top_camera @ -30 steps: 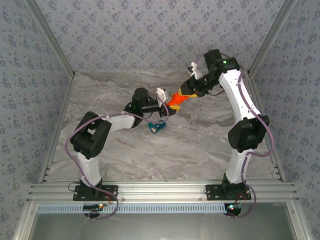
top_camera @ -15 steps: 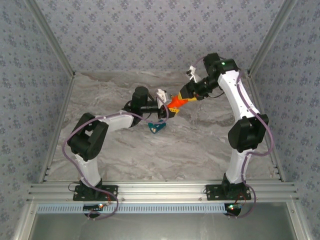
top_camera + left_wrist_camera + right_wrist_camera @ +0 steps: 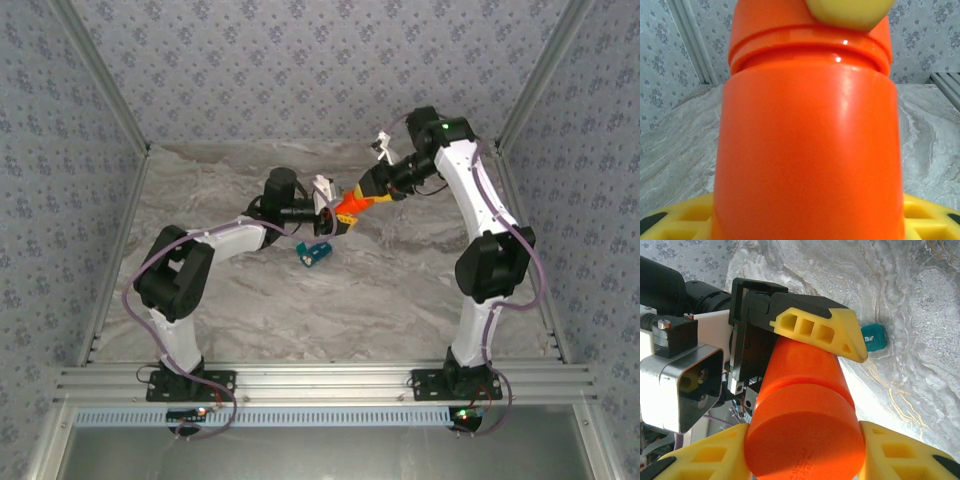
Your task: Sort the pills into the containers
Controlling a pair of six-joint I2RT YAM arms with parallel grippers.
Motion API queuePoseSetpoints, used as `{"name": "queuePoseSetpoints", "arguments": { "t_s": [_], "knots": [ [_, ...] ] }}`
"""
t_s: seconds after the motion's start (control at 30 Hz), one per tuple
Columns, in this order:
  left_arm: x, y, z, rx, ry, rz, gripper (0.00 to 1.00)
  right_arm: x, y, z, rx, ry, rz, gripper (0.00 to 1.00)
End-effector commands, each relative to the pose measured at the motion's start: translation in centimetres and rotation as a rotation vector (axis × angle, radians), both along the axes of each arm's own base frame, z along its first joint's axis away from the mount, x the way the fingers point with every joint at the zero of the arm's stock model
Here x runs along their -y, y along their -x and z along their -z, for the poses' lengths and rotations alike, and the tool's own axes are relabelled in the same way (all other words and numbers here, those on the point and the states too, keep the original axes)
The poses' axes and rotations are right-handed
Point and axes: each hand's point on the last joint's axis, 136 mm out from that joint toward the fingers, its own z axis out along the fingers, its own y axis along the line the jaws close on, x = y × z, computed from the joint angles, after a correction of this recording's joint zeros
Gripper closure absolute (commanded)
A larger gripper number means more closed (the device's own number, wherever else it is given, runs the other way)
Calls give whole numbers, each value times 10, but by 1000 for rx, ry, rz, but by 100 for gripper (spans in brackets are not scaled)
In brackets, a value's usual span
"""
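jaws: left gripper [image 3: 333, 222] clamped on orange bottle [image 3: 349, 207] body, right gripper [image 3: 364, 194] clamped on its cap [image 3: 805, 435] (bottle held off the surface between both) | teal pill box [image 3: 314, 253]: on table [image 3: 400, 290], near left gripper, untouched

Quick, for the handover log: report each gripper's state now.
Left gripper: closed on the orange cylindrical plastic bottle, at its body.
Right gripper: closed on that bottle's round orange cap.

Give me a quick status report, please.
Left gripper and right gripper both shut on orange bottle, aloft. Teal pill box on table, untouched. Nothing obstructing.
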Motion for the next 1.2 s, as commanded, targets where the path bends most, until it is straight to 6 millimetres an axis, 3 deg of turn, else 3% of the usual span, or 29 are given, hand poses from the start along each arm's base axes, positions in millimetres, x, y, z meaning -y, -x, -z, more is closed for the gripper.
{"name": "queuePoseSetpoints", "arguments": {
  "t_s": [0.0, 0.2, 0.6, 1.17],
  "knots": [
    [15, 9, -55, 157, 96, 27, 100, -32, 19, -6, -33, -72, -103, 62],
    [13, -4, -55, 199, 123, -81, 100, -33, 13, -13, -28, -88, -61, 60],
    [17, -6, -49, 171, 124, -91, 100, -30, 2, -25, -24, -110, 13, 50],
    [20, -14, -36, 127, 114, -113, 100, -14, -11, -48, 52, -147, 120, 26]
  ]
}}
